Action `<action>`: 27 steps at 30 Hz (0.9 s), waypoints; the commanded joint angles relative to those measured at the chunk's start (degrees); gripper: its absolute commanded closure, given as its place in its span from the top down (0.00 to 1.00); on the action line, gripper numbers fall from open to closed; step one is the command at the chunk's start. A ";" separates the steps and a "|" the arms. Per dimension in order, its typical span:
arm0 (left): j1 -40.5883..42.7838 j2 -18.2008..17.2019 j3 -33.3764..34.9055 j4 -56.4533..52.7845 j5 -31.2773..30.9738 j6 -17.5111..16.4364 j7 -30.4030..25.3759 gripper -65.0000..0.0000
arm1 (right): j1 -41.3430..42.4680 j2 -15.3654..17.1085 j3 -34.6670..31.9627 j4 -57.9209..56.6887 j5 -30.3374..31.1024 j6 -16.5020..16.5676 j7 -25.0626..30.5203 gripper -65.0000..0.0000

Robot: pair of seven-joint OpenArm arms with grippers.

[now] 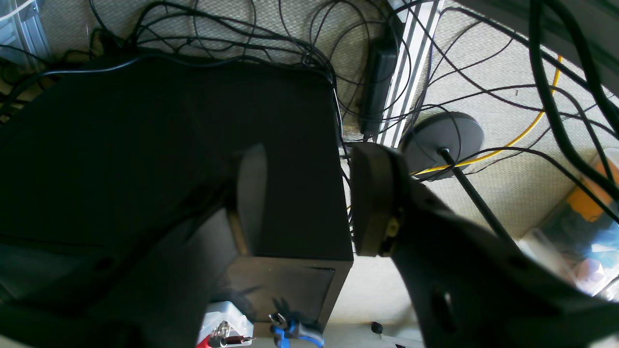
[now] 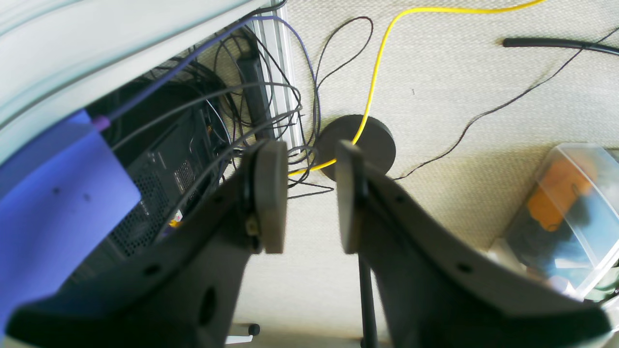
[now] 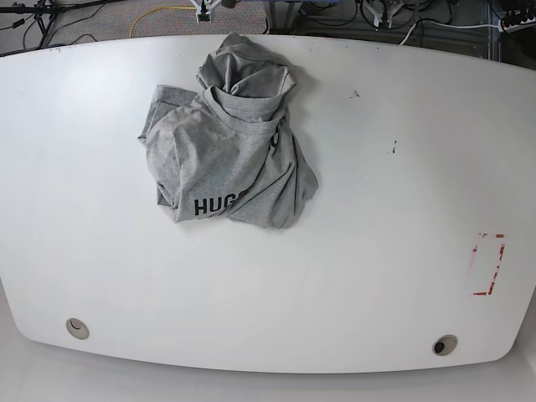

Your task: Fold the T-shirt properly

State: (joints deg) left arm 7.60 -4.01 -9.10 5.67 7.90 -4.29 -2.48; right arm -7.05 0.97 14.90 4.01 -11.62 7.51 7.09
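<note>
1. Left wrist view: the left gripper (image 1: 309, 203) hangs off the table over a black case (image 1: 169, 159) and floor cables, fingers (image 1: 370, 198) part open, empty.
2. Right wrist view: the right gripper (image 2: 303, 195) points at carpet (image 2: 459, 77), fingers narrowly parted, empty.
3. Base view: the crumpled grey T-shirt (image 3: 230, 138) lies on the white table (image 3: 377, 209), upper left of centre; no arms in sight.

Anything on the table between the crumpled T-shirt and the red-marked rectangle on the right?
Nearly bare in the base view: between the T-shirt and the red-marked rectangle there is only white table, with two small dark specks.
</note>
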 commanded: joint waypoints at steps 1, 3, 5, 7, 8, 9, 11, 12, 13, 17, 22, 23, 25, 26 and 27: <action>0.14 -0.42 -0.03 0.40 -0.27 -0.03 -0.89 0.40 | -1.72 0.03 0.04 1.49 0.30 0.06 -0.07 0.25; 0.15 -0.43 -0.01 0.59 -0.48 0.00 -0.93 0.39 | -1.77 -0.04 0.10 1.62 0.41 -0.05 -0.06 0.25; 0.10 -0.54 -0.13 0.61 -0.59 -0.09 -1.07 0.39 | -1.78 -0.08 0.10 1.81 0.52 -0.11 -0.03 0.25; 0.07 -0.45 0.01 0.70 -0.54 -0.07 -1.06 0.39 | -1.81 -0.04 -0.06 1.85 0.42 -0.07 -0.24 0.25; 0.07 -0.47 -0.03 0.66 -0.59 -0.03 -1.04 0.39 | -1.81 -0.02 -0.03 1.78 0.40 -0.06 -0.18 0.25; 0.08 -0.48 -0.08 0.61 -0.64 0.00 -1.03 0.39 | -1.80 -0.01 -0.01 1.71 0.39 -0.05 -0.11 0.25; 0.13 -0.48 -0.07 0.69 -0.71 -0.04 -1.14 0.39 | -1.89 -0.05 0.04 1.81 0.41 -0.05 -0.16 0.25; 0.10 -0.50 0.02 0.52 -0.58 -0.07 -0.92 0.39 | -1.71 -0.02 -0.04 1.48 0.40 0.04 -0.23 0.25; 0.08 -0.52 0.11 0.35 -0.44 -0.11 -0.70 0.39 | -1.53 0.01 -0.13 1.14 0.38 0.13 -0.30 0.25; 0.10 -0.53 0.04 0.36 -0.33 -0.10 -0.60 0.39 | -1.53 0.01 -0.08 1.20 0.35 0.17 -0.38 0.25; 0.00 -0.56 0.08 0.39 -0.31 -0.16 -0.77 0.39 | -1.65 0.04 -0.21 1.40 0.38 0.11 -0.45 0.25; -0.06 -0.50 0.10 0.39 -0.32 -0.24 -0.89 0.39 | -1.76 0.05 -0.34 1.50 0.37 0.05 -0.56 0.25; -0.09 -0.51 0.18 0.43 -0.35 -0.24 -0.91 0.39 | -1.76 0.02 -0.30 1.56 0.40 0.05 -0.53 0.25; -0.08 -0.49 0.19 0.44 -0.34 -0.21 -0.92 0.39 | -1.79 0.03 -0.31 1.54 0.41 0.02 -0.54 0.25; -0.06 -0.48 0.19 0.46 -0.33 -0.19 -0.92 0.39 | -1.81 0.04 -0.32 1.51 0.41 -0.01 -0.56 0.25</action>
State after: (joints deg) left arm 7.42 -4.29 -9.02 6.09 7.51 -4.34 -3.11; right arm -8.51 0.80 14.57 5.54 -11.60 7.49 6.85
